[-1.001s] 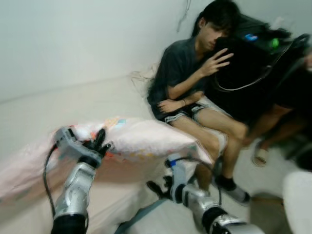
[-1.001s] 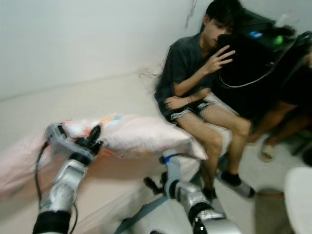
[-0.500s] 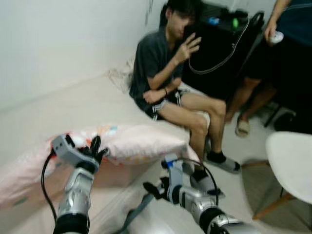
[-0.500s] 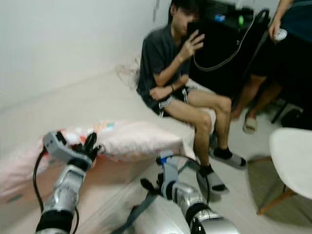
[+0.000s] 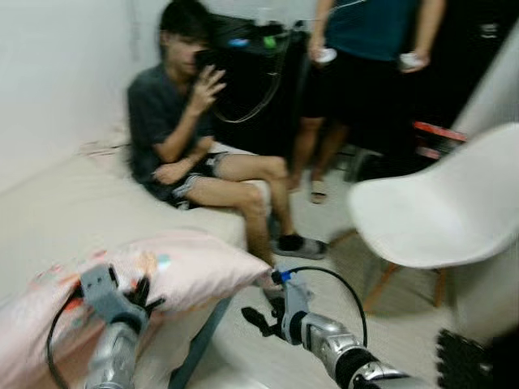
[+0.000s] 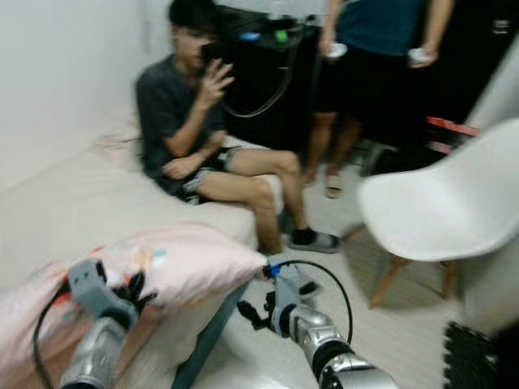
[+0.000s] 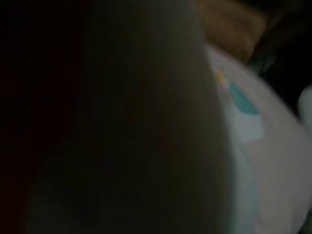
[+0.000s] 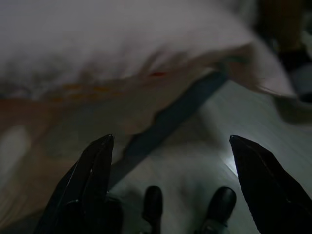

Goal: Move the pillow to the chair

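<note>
Now left claw [image 5: 139, 293] clamps pillow [image 5: 174, 271]; chair [image 5: 438, 211] well apart.

No words, labels, brands or numbers can be read anywhere. The pillow [image 5: 162, 271] carries coloured printed patches, but they are too blurred to make out as letters or signs.

You have a person in a dark shirt and shorts [image 5: 174, 134] sitting on the edge of the bed [image 5: 57, 211], one hand raised to the face. Just beyond, a second person [image 5: 357, 57] stands before dark furniture [image 5: 251, 89], something small and white in each hand.
</note>
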Available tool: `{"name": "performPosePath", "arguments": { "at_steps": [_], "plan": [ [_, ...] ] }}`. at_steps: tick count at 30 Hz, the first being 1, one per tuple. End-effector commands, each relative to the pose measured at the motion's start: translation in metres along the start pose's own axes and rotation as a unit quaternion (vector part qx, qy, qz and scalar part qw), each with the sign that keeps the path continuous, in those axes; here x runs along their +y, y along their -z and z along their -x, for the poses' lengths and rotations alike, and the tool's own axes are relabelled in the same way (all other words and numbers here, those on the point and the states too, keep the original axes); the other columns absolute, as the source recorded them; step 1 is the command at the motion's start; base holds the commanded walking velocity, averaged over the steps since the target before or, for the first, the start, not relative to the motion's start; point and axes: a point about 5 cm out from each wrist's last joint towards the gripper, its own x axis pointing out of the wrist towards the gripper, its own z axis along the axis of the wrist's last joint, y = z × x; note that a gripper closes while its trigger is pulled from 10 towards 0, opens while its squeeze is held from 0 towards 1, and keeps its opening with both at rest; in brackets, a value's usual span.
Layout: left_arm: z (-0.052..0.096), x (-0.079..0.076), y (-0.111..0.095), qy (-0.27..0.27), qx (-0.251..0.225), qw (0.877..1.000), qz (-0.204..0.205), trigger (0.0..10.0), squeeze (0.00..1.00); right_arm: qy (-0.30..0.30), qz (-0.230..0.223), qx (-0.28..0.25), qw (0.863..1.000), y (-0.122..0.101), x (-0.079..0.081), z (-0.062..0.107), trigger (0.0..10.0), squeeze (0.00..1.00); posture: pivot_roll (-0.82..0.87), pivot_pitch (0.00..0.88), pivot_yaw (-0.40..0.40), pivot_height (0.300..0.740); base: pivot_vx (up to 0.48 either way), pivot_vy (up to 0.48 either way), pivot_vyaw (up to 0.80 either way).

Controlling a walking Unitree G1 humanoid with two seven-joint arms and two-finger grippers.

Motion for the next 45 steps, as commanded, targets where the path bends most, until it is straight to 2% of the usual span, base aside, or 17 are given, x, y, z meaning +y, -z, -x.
{"name": "performPosePath", "arguments": {
  "at_steps": [1, 2, 4, 6, 17, 20, 22, 27, 31, 33, 34, 37, 38, 39, 40, 44, 45],
  "plan": [
    [0.006, 0.003, 0.015, -0.002, 0.035, 0.999, -0.028, 10.0, 0.0, 0.008, -0.001, 0.022, 1.0, 0.011, -0.002, 0.002, 10.0, 0.0, -0.04, 0.06, -0.064, 0.74, 0.0, 0.0, -0.76],
    [0.012, 0.01, 0.024, -0.018, 0.053, 0.998, -0.033, 10.0, 0.0, 0.013, -0.001, 0.03, 0.999, 0.015, -0.004, 0.004, 10.0, 0.0, -0.04, 0.058, -0.064, 0.74, 0.0, 0.0, -0.76],
    [0.013, 0.012, 0.027, -0.023, 0.057, 0.997, -0.034, 10.0, 0.0, 0.015, -0.001, 0.032, 0.999, 0.017, -0.004, 0.004, 10.0, 0.0, -0.04, 0.058, -0.064, 0.74, 0.0, 0.0, -0.76],
    [0.024, 0.025, 0.04, -0.051, 0.087, 0.994, -0.041, 10.0, 0.0, 0.026, -0.002, 0.047, 0.999, 0.026, -0.008, 0.008, 10.0, 0.0, -0.04, 0.056, -0.065, 0.74, 0.0, 0.0, -0.76],
    [0.048, 0.054, 0.063, -0.123, 0.151, 0.979, -0.062, 10.0, 0.0, 0.044, -0.004, 0.07, 0.997, 0.04, -0.013, 0.014, 10.0, 0.0, -0.03, 0.052, -0.067, 0.74, 0.0, 0.0, -0.76],
    [0.052, 0.057, 0.066, -0.136, 0.158, 0.976, -0.061, 10.0, 0.0, 0.046, -0.004, 0.071, 0.996, 0.04, -0.014, 0.014, 10.0, 0.0, -0.03, 0.051, -0.067, 0.74, 0.0, 0.0, -0.76],
    [0.053, 0.059, 0.066, -0.146, 0.153, 0.977, -0.04, 10.0, 0.0, 0.048, -0.004, 0.07, 0.996, 0.04, -0.014, 0.014, 10.0, 0.0, -0.03, 0.053, -0.068, 0.74, 0.0, 0.0, -0.76],
    [0.042, 0.055, 0.051, -0.127, 0.112, 0.985, -0.015, 10.0, 0.0, 0.051, -0.012, 0.063, 0.997, 0.038, -0.015, 0.014, 10.0, 0.0, -0.03, 0.057, -0.068, 0.74, 0.0, 0.0, -0.76],
    [0.022, 0.038, 0.025, -0.047, 0.038, 0.998, 0.011, 10.0, 0.0, 0.046, -0.018, 0.052, 0.997, 0.033, -0.013, 0.012, 10.0, 0.0, -0.03, 0.062, -0.068, 0.74, 0.0, 0.0, -0.77],
    [0.013, 0.026, 0.008, 0.004, -0.002, 1.0, 0.016, 10.0, 0.0, 0.041, -0.023, 0.045, 0.998, 0.03, -0.012, 0.011, 10.0, 0.0, -0.03, 0.063, -0.068, 0.74, 0.0, 0.0, -0.76],
    [0.013, 0.026, 0.008, 0.004, -0.002, 1.0, 0.016, 10.0, 0.0, 0.041, -0.023, 0.045, 0.998, 0.03, -0.012, 0.011, 10.0, 0.0, -0.03, 0.063, -0.068, 0.74, 0.0, 0.0, -0.76],
    [0.001, -0.001, -0.019, 0.126, -0.067, 0.989, 0.022, 10.0, 0.0, 0.035, -0.024, 0.038, 0.998, 0.026, -0.011, 0.01, 10.0, 0.0, -0.03, 0.066, -0.07, 0.74, 0.0, 0.0, -0.76],
    [-0.001, -0.011, -0.029, 0.17, -0.088, 0.981, 0.026, 10.0, 0.0, 0.034, -0.024, 0.037, 0.998, 0.026, -0.011, 0.009, 10.0, 0.0, -0.03, 0.066, -0.07, 0.74, 0.0, 0.0, -0.76],
    [-0.001, -0.011, -0.029, 0.17, -0.088, 0.981, 0.026, 10.0, 0.0, 0.034, -0.024, 0.037, 0.998, 0.026, -0.011, 0.009, 10.0, 0.0, -0.03, 0.066, -0.07, 0.74, 0.0, 0.0, -0.76],
    [-0.001, -0.018, -0.035, 0.2, -0.102, 0.974, 0.029, 10.0, 0.0, 0.034, -0.024, 0.036, 0.998, 0.025, -0.011, 0.009, 10.0, 0.0, -0.03, 0.066, -0.07, 0.74, 0.0, 0.0, -0.76],
    [0.017, -0.065, -0.086, 0.393, -0.185, 0.898, 0.072, 10.0, 0.0, 0.034, -0.022, 0.034, 0.999, 0.022, -0.011, 0.009, 10.0, 0.0, -0.03, 0.065, -0.077, 0.74, 0.0, 0.0, -0.76],
    [0.017, -0.065, -0.086, 0.393, -0.185, 0.898, 0.072, 10.0, 0.0, 0.034, -0.022, 0.034, 0.999, 0.022, -0.011, 0.009, 10.0, 0.0, -0.03, 0.065, -0.077, 0.74, 0.0, 0.0, -0.76]
  ]
}}
